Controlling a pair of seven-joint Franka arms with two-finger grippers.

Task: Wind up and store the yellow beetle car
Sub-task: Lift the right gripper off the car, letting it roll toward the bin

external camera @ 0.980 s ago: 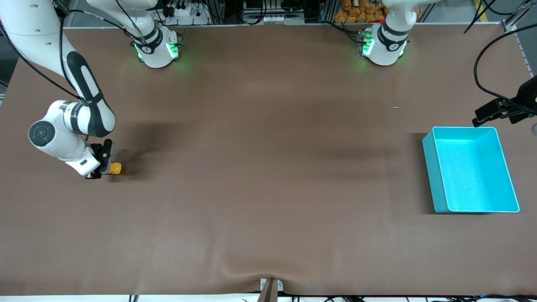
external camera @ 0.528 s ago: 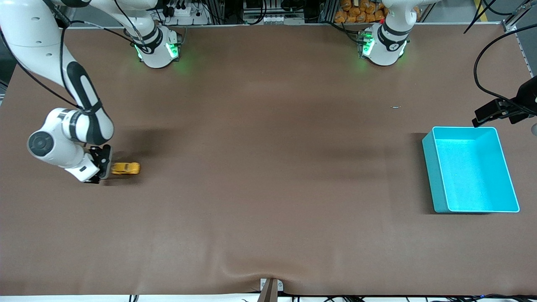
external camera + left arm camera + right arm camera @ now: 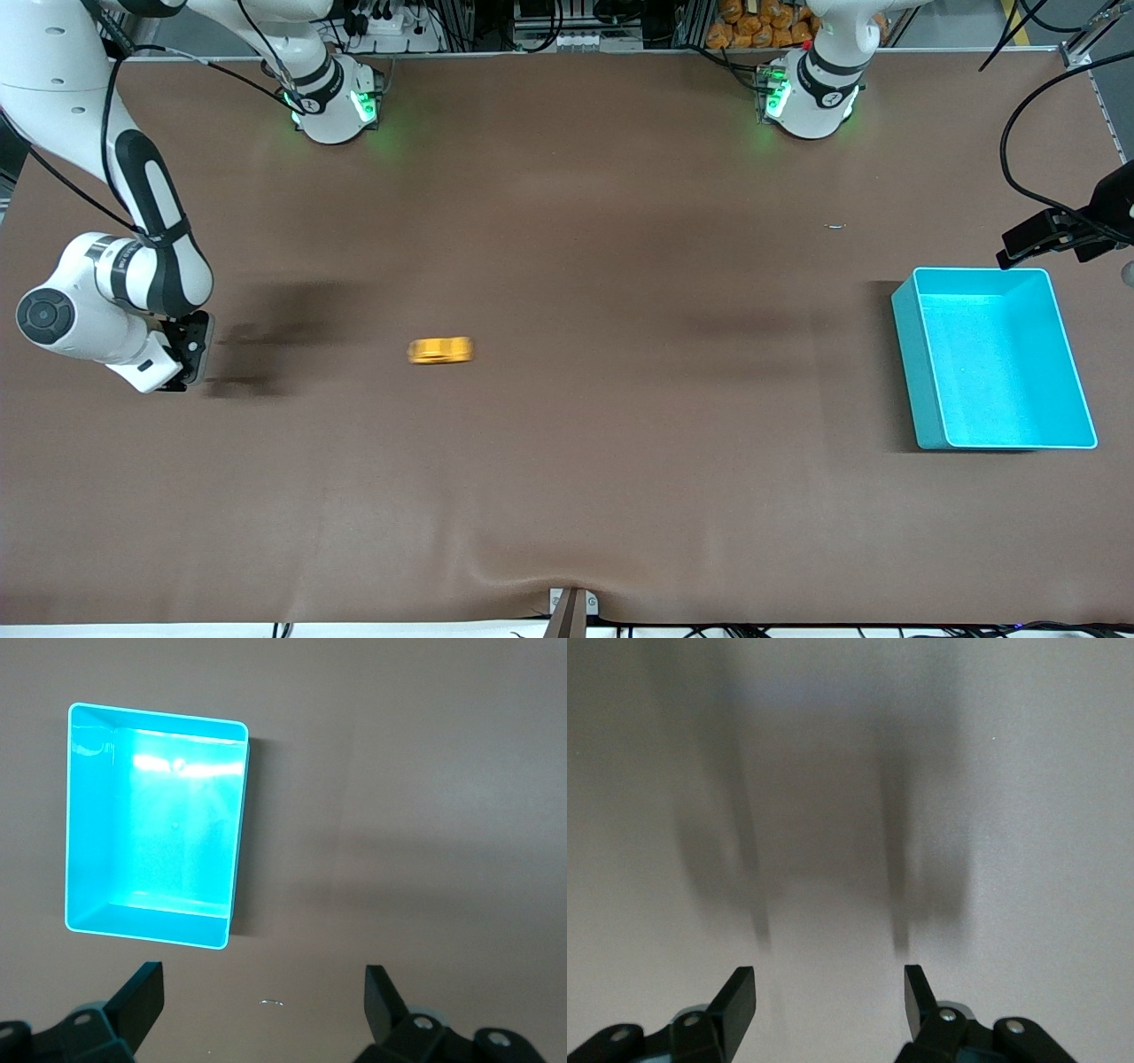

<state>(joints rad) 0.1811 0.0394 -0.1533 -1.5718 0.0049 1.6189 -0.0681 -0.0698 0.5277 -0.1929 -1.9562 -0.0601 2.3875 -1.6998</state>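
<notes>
The yellow beetle car sits alone on the brown table, roughly midway between the two arms' ends and somewhat toward the right arm's end. It shows as a smeared yellow streak, so we judge it is rolling toward the turquoise bin, which rests well apart from it at the left arm's end of the table. Nothing touches the car.

Our right tool hangs low over the table at the right arm's end, well apart from the car. In the right wrist view the right tool has its fingers spread with only bare table and their shadows between them, so it is released and carries nothing.

Our left tool waits above the table just beside the bin, fingers spread wide and empty; only its black mount shows at the edge of the front view.

From here, we see a few risks. The car may run out of spring well short of the bin, leaving a reach for the left arm. It may veer off line and head for a table edge, or strike the bin wall and bounce or tip over. A grab while it rolls could miss or knock it aside.
</notes>
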